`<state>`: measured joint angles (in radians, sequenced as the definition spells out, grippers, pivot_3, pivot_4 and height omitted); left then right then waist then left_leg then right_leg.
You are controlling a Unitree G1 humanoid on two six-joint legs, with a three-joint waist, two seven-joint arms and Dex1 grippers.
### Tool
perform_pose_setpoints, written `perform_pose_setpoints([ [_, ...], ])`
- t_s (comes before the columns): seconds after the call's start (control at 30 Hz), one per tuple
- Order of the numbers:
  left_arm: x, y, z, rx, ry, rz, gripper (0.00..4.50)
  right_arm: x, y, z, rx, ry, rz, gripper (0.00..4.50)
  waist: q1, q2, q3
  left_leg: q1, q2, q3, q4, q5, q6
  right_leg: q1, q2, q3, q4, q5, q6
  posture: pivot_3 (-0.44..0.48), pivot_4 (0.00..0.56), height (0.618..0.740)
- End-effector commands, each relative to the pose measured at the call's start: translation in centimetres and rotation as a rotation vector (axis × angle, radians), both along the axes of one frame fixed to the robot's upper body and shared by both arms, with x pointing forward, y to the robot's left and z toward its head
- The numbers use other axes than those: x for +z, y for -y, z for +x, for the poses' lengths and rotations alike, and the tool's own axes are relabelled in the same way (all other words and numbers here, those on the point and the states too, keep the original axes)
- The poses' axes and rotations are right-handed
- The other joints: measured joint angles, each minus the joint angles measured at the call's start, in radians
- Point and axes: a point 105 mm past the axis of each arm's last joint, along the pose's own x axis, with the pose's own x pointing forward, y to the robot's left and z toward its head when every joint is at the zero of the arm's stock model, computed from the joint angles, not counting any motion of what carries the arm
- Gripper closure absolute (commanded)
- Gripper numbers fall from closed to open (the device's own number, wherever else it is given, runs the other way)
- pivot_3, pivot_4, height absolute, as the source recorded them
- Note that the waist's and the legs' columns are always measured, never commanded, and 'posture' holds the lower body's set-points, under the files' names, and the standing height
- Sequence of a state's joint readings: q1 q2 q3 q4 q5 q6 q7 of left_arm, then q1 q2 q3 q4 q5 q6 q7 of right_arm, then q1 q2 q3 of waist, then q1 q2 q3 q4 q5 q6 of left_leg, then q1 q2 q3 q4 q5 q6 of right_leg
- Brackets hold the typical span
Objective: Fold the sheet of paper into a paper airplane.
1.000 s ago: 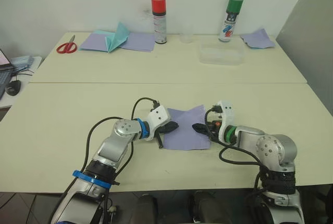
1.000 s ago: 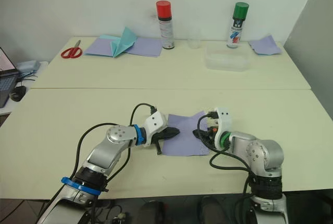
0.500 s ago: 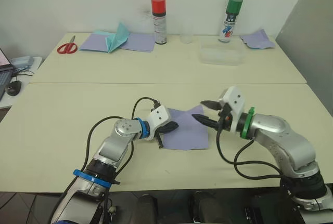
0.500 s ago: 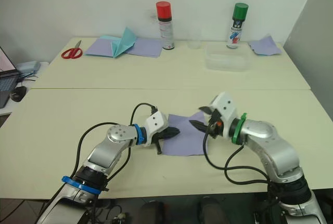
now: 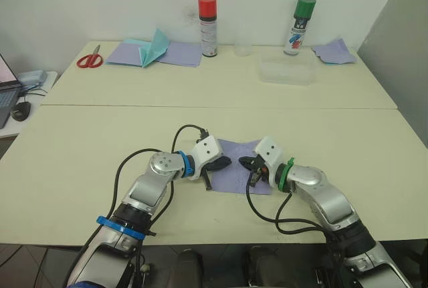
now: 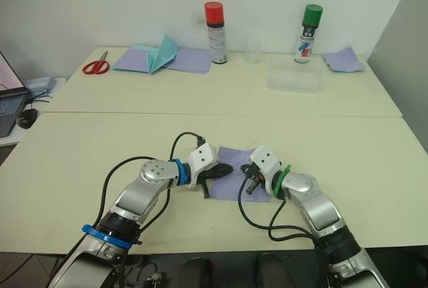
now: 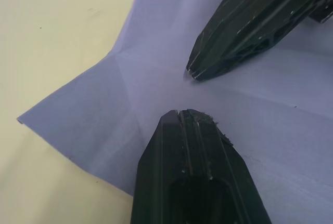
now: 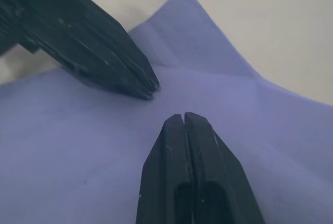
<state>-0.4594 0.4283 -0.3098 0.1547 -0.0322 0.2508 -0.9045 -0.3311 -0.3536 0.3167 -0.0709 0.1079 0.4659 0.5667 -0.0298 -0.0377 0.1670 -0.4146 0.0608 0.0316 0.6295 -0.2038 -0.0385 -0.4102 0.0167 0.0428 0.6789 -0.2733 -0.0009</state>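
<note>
The sheet of paper is lavender and lies flat and creased on the near table between my two arms. My left gripper is shut, its tip resting over the sheet's left part. From the other side my right gripper is also shut, with its tip low over the middle of the sheet. The two tips point at each other a short gap apart. The left wrist view shows my own closed tip and the right gripper's tip over the paper. The paper airplane is on the far table.
On the far table stand a red-capped spray can, a green-capped can, a clear container and a small clear cup. Scissors, a teal paper airplane on lavender sheets and a lavender scrap lie there.
My right gripper lifted off the sheet's right edge, swung back down over the middle of the sheet and went from open to shut. The left gripper stayed where it was.
</note>
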Motion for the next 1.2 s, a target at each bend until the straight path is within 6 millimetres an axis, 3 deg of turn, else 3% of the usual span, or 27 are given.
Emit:
perform_pose_setpoints([
  [0.03,-2.3,-0.5,-0.8,-0.003,-0.061,0.064,4.5,0.0,1.4,1.0,-0.094,-0.001,0.015,4.47,0.0,0.0,0.0,0.0,0.0,0.0,0.0,0.0,0.0,0.0,0.0,0.0,0.0,0.0,0.0,0.0,0.15,0.74],
  [0.33,-2.3,-0.9,-0.6,-0.002,-0.053,0.076,4.5,0.1,2.7,0.8,-0.117,0.003,0.022,4.47,0.0,0.0,0.0,0.001,0.0,0.0,0.0,0.0,0.0,0.0,0.0,0.0,0.0,0.0,0.0,0.0,0.15,0.74],
  [0.53,-2.2,-0.7,-0.3,-0.001,-0.046,0.069,4.5,4.0,1.5,-0.4,-0.028,0.055,0.233,4.47,0.0,0.0,0.0,0.001,0.0,0.0,0.0,0.0,0.0,0.001,0.0,0.0,0.001,0.0,0.0,0.0,0.15,0.74],
  [0.63,-2.1,-0.7,-0.2,0.0,-0.042,0.068,4.5,5.6,2.1,-0.5,-0.033,0.085,0.279,3.84,0.0,0.0,0.0,0.001,0.0,-0.001,0.0,0.0,0.0,0.001,0.0,0.0,0.001,0.0,0.0,0.0,0.15,0.74],
  [0.73,-2.1,-0.7,-0.1,-0.003,-0.039,0.069,4.5,6.4,3.2,-0.1,-0.067,0.126,0.255,2.82,0.0,0.0,0.0,0.002,0.0,0.0,0.001,0.0,0.0,0.002,0.0,0.0,0.001,0.0,0.001,0.0,0.15,0.74],
  [0.9,-2.1,-0.7,0.0,-0.009,-0.039,0.071,4.5,5.7,4.7,1.3,-0.137,0.112,0.189,0.93,0.0,0.0,0.0,0.004,0.0,0.001,0.0,0.0,0.0,0.003,0.0,0.001,0.001,0.0,0.001,0.0,0.15,0.74],
  [1.03,-2.2,-0.6,0.0,-0.015,-0.042,0.073,4.5,4.5,4.4,1.9,-0.134,0.044,0.183,0.93,0.0,0.0,0.0,0.004,0.0,0.001,0.0,0.0,0.0,0.003,0.0,0.001,0.001,0.0,0.001,0.0,0.15,0.74],
  [1.2,-2.2,-0.4,0.0,-0.022,-0.044,0.074,4.5,4.5,3.8,2.8,-0.138,-0.061,0.268,0.93,0.0,0.0,0.0,0.005,0.0,0.001,0.0,0.0,0.0,0.004,0.0,0.001,0.001,0.0,0.001,0.0,0.15,0.74],
])
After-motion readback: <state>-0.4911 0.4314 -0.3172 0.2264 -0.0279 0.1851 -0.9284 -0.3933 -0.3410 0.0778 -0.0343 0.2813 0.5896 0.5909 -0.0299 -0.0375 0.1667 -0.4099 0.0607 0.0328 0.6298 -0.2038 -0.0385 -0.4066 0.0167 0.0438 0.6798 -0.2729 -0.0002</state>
